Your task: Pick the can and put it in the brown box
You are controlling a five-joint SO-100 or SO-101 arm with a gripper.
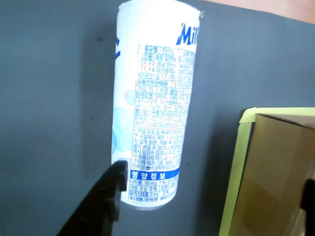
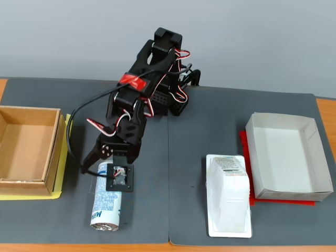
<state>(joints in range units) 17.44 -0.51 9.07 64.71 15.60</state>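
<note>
To the left of your pincer (image 2: 100, 169) in the fixed view sits the brown box (image 2: 26, 152), open-topped and empty, resting on a yellow sheet (image 2: 62, 157) only a narrow gap from the fingers. That gap is your first risk: once you carry the can across, the near wall stands between you and the box floor, and a low carry would likely knock the can against the rim.

Under the pincer lies the can (image 2: 106, 209), flat on the dark mat (image 2: 210, 126), its silver end pointing toward the table's front edge. The pincer stands wide, straddling the can's upper end; in the wrist view one black finger (image 1: 106, 194) lies just beside the can (image 1: 152, 108) at its lower left, and I cannot tell whether it touches. The other finger barely shows at the right edge. Because the can is round and lies on its side, a squeeze that lands off-centre could roll it away or pivot it, and a grip so near one end may let the long free end droop.

The arm folds forward from its base (image 2: 168, 100), elbow high, wrist pitched down over the can.

Right of the pincer, well apart, lie a white package (image 2: 228, 194) and a white tray (image 2: 286, 155); neither is in your path.
</note>
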